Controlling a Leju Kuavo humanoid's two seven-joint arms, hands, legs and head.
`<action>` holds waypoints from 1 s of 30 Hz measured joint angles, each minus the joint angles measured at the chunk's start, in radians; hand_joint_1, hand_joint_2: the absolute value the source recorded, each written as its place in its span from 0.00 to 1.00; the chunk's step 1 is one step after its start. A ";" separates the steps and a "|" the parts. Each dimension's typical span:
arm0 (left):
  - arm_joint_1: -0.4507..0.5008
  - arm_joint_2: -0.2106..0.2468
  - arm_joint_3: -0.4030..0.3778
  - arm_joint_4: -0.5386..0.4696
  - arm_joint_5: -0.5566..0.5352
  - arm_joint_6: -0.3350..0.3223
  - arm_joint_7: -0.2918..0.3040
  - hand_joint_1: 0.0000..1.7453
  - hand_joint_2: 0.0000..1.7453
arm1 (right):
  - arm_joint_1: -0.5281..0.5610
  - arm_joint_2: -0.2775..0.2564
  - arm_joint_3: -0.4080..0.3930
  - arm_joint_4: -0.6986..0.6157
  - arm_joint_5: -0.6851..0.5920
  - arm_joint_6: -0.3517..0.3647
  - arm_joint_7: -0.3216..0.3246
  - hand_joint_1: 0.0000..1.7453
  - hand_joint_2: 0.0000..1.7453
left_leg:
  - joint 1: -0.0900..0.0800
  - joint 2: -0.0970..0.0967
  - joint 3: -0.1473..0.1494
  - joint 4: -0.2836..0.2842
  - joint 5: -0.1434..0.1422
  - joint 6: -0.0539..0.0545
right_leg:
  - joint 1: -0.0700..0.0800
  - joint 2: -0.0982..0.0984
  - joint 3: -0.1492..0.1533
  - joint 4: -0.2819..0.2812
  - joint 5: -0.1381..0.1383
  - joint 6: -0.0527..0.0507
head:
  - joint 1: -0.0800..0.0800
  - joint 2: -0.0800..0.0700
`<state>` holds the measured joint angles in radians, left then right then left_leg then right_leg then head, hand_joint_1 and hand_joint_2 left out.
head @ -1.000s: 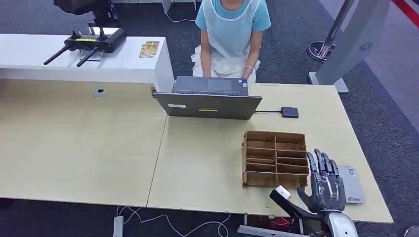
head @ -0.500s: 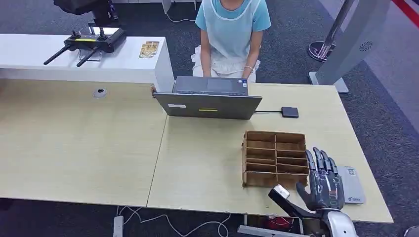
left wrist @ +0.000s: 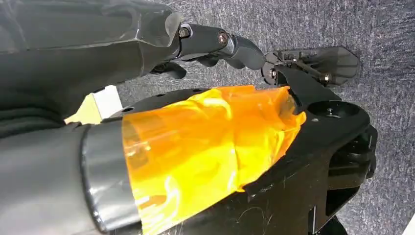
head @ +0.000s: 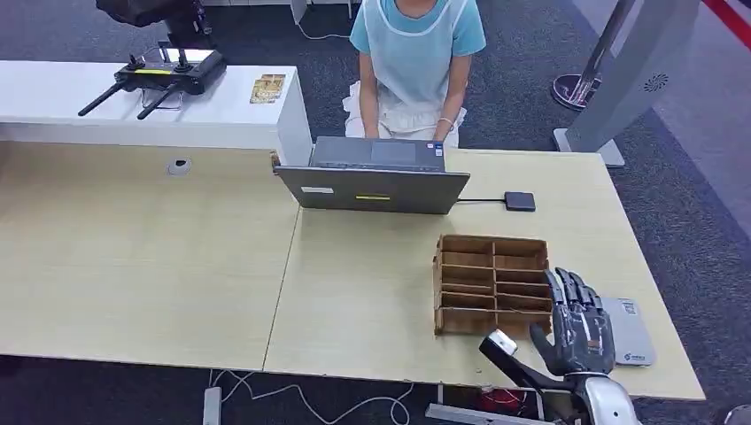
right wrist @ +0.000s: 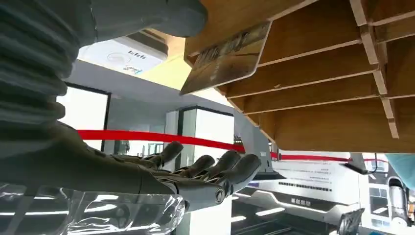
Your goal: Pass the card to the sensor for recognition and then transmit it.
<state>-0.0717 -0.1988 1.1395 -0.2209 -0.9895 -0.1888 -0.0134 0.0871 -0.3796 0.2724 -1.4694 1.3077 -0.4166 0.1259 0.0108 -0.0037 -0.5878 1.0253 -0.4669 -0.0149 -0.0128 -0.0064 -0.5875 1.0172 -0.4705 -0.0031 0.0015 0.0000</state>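
One right hand (head: 580,320): fingers (right wrist: 215,169) spread, holding nothing, beside cardboard organizer (head: 492,283); card (right wrist: 226,56) sticks out.

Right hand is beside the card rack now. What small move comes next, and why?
Probably close the right hand on the card. The head view shows the hand open right next to the wooden card rack, and the right wrist view shows the card jutting from a slot near the thumb, apparently not yet pinched. The card reader lies just beyond for the next step.
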 joint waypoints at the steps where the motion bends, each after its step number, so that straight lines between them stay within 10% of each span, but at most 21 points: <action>1: 0.000 0.000 0.000 0.000 0.000 0.000 0.000 0.00 0.00 | 0.000 0.000 0.000 0.000 0.000 0.000 0.000 0.27 1.00 | 0.000 0.000 0.000 0.000 0.000 0.000 | 0.000 0.000 0.000 0.000 0.000 0.000 | 0.000 0.000; 19: 0.000 0.000 0.001 0.000 0.009 0.000 0.000 0.00 0.00 | 0.000 0.004 0.006 0.000 -0.001 0.001 0.000 0.26 1.00 | 0.000 0.000 0.000 0.000 0.000 0.000 | 0.000 0.000 0.000 0.000 0.000 0.000 | 0.000 0.000; 30: 0.000 0.000 0.007 0.000 0.012 0.001 0.000 0.00 0.00 | -0.001 0.006 0.008 0.001 -0.001 0.003 0.000 0.50 1.00 | 0.000 0.000 0.000 0.000 0.000 0.000 | 0.000 0.000 0.000 0.000 0.000 0.000 | 0.000 0.000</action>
<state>-0.0718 -0.1991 1.1463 -0.2209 -0.9777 -0.1881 -0.0137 0.0864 -0.3731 0.2800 -1.4683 1.3069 -0.4139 0.1255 0.0108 -0.0037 -0.5881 1.0253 -0.4669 -0.0148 -0.0128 -0.0064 -0.5878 1.0172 -0.4705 -0.0031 0.0015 0.0000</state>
